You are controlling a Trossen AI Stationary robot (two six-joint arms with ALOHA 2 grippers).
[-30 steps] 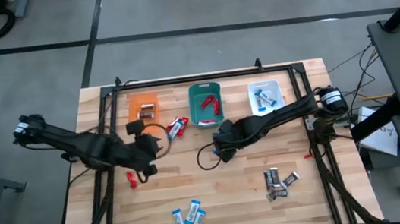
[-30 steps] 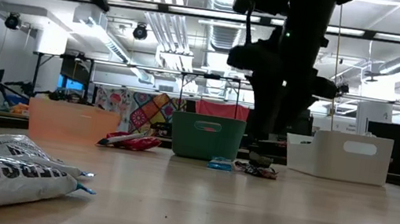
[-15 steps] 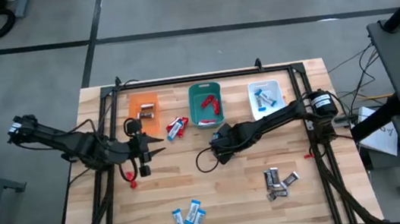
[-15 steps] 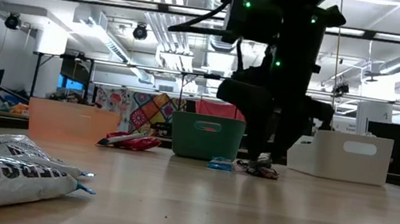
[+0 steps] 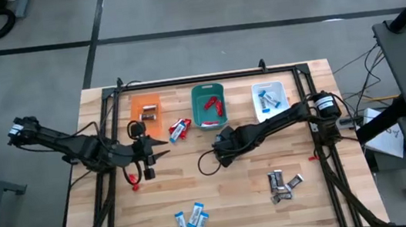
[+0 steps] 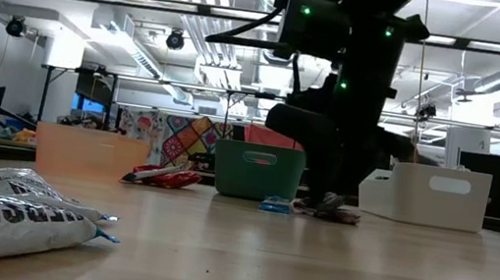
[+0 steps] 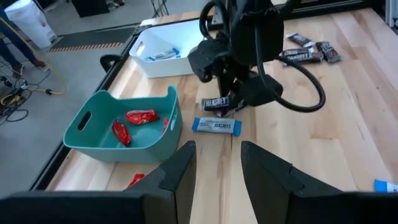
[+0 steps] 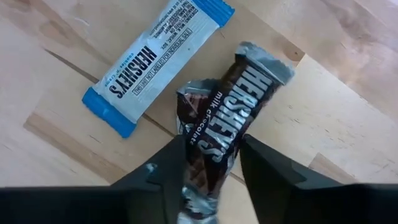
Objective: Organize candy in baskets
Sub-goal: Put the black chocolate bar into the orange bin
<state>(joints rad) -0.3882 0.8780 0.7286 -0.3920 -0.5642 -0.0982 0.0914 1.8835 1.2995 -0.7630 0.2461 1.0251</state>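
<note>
High view shows the wooden table [image 5: 236,195] from above. At its left, the left claw [image 5: 148,153] hangs over the boards just near of the orange basket [image 5: 145,109], its fingers [image 7: 180,171] parted with nothing between them. A red candy [image 5: 134,181] lies on the wood just near of that claw, and more red candies [image 5: 179,129] lie between the orange basket and the teal basket [image 5: 209,106], which holds red candies too. Toward the near edge sits a cluster of blue-and-white candies [image 5: 193,218].

At the middle, the right claw [image 8: 208,158] is down at the table, near of the teal basket, its fingers set on either side of a dark silver-grey candy [image 8: 224,124] and pinching its crumpled wrapper. A blue-and-white candy [image 8: 155,62] lies flat just beside it, apart from the fingers.

Further right, the whitish basket [image 5: 269,98] holds blue-and-white candies, and a group of dark candies [image 5: 282,184] lies near of it on the wood.
</note>
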